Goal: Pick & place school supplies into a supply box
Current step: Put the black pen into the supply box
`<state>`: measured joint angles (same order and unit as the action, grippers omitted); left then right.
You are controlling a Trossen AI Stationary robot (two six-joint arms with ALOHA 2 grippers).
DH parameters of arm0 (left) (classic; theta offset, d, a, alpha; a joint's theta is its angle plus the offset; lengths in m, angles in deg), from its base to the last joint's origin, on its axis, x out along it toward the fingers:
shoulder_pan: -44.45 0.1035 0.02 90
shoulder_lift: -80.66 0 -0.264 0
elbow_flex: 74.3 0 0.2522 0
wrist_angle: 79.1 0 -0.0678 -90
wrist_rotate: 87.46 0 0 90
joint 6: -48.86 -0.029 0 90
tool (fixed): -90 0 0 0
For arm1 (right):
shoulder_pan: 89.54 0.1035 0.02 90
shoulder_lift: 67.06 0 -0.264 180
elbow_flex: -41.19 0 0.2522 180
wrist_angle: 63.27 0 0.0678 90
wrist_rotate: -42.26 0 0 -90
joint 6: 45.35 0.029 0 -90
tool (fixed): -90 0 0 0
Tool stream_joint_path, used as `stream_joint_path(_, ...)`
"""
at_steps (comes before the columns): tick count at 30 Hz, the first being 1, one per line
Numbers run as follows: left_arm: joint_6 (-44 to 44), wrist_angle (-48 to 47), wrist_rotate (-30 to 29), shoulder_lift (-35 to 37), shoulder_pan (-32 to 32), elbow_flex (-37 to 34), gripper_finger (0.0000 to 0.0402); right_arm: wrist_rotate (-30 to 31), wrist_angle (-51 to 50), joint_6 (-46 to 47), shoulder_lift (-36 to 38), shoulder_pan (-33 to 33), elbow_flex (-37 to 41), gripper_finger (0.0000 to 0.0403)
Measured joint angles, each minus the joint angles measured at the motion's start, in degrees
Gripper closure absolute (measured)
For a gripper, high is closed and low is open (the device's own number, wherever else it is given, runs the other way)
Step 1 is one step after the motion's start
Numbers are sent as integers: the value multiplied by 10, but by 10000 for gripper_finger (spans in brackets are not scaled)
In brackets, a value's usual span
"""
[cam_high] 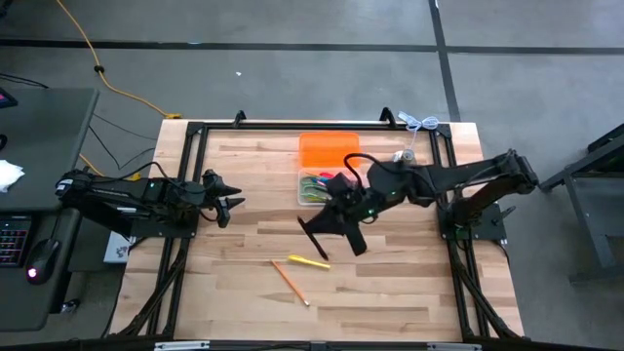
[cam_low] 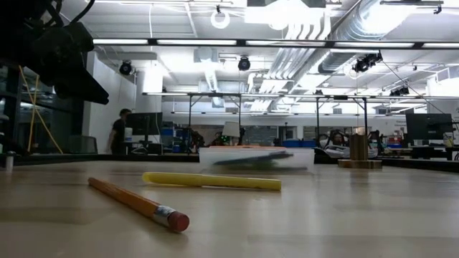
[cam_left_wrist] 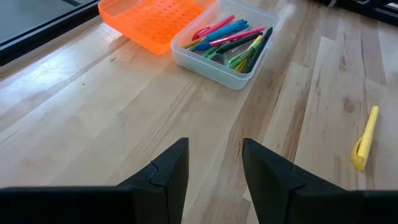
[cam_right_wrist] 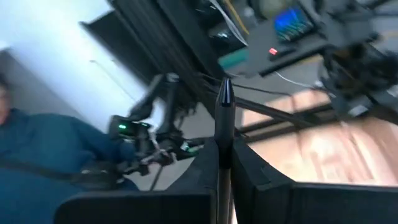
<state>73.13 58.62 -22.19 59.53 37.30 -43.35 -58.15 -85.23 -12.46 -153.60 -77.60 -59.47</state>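
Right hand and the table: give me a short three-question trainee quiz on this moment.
1. True or false: the right hand is shut on a black pen.
2. Which supplies lie loose on the table? A) scissors and a ruler B) a yellow pen and an orange pencil C) none
3. Fill in: the lid beside the tub is ____.

Key: 1 true; 2 B; 3 orange.

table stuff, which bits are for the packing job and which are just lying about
For the job: clear box holding pens, orange lid, yellow pen, pencil, black pen in the shut right gripper.

Just lying about: white cable, yellow cord.
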Motion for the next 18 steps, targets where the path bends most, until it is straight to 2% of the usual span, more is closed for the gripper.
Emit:
stream_joint_path(11, 0, 0, 0, 0, 0, 0, 222, -100, 121, -34, 0, 1, 0, 403)
stream_joint_path(18, 0, 0, -2, 0, 0, 0, 222, -109, 128, -34, 0, 1, 0, 403)
